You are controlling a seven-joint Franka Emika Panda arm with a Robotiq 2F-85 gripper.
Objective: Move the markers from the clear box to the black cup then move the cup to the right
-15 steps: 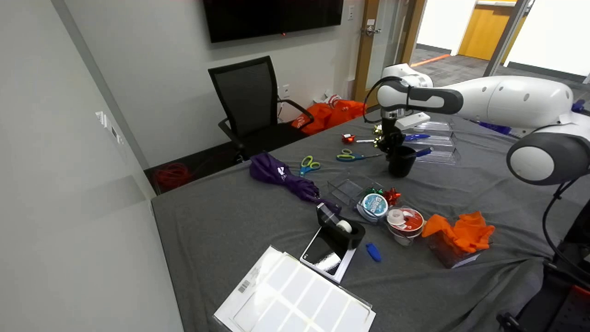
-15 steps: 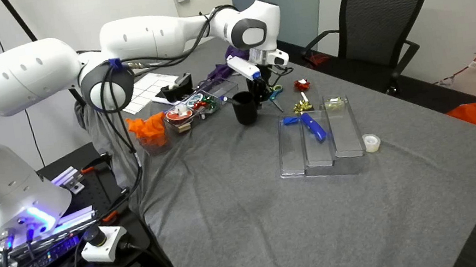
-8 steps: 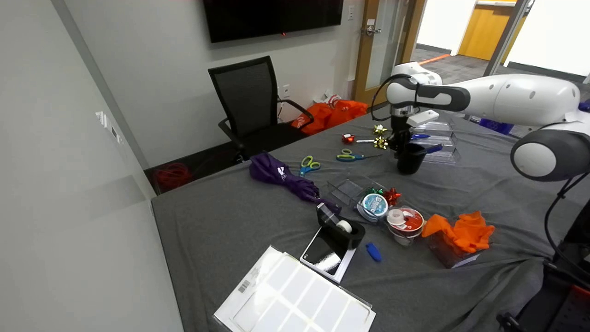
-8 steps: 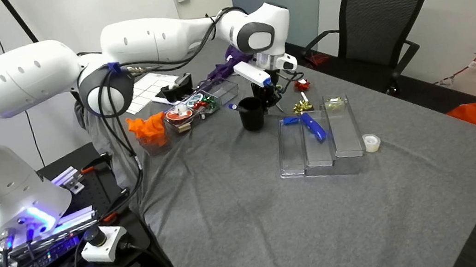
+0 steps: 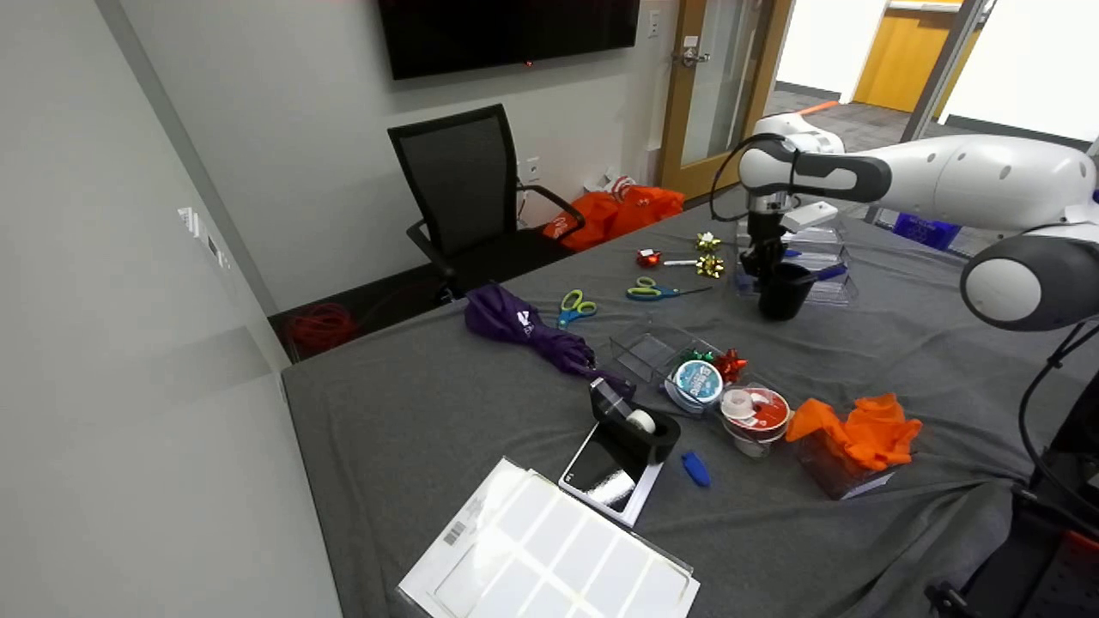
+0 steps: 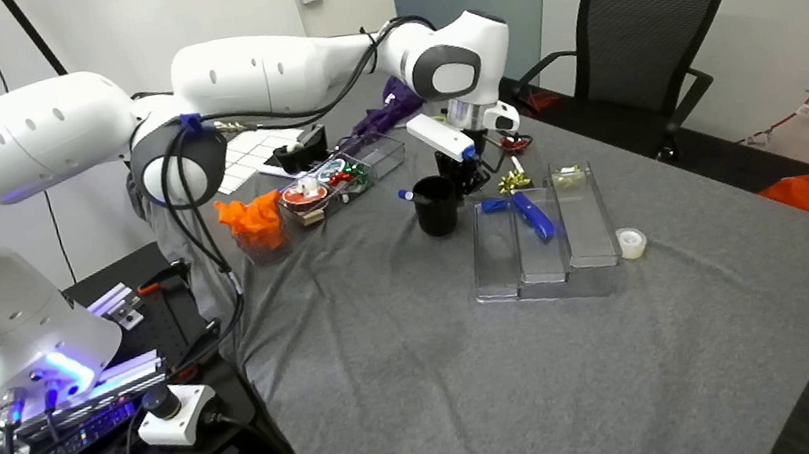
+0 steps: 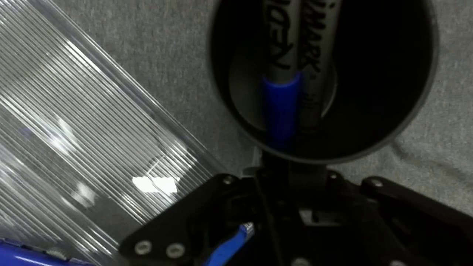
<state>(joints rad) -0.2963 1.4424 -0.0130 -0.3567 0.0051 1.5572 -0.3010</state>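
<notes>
Markers (image 7: 282, 70), two of them, lean inside the black cup (image 6: 437, 213), side by side at the top of the wrist view; a blue end also sticks out over the rim in both exterior views. So I judge that the first part of the task is mostly done. The cup looks about upright, near the centre of the frame in an exterior view, just beside the clear three-part box (image 6: 589, 236), which I take for the box of the task. In it I see no marker, only a blue tool (image 6: 532, 215) and a smaller blue piece (image 6: 494, 205). One white pen-like stick (image 5: 681, 263) lies beside a gold gift bow (image 5: 710, 265); I am not sure if it is a marker.

The jaws of my gripper (image 7: 292, 171) are narrow and come together at the cup's side. They seem to hold it, though the exact grip is lost in the dark. What is left, in my judgement, is to carry the cup to the right and release it.

The gray tablecloth (image 6: 473, 376) is creased. In an exterior view, scissors (image 5: 661, 293) lie near the middle, a black tape dispenser (image 5: 661, 442) below, white label sheets (image 5: 554, 549) at the bottom. Behind are a mesh chair (image 5: 455, 172), orange bags (image 5: 614, 210) and a wall screen (image 5: 506, 34).
</notes>
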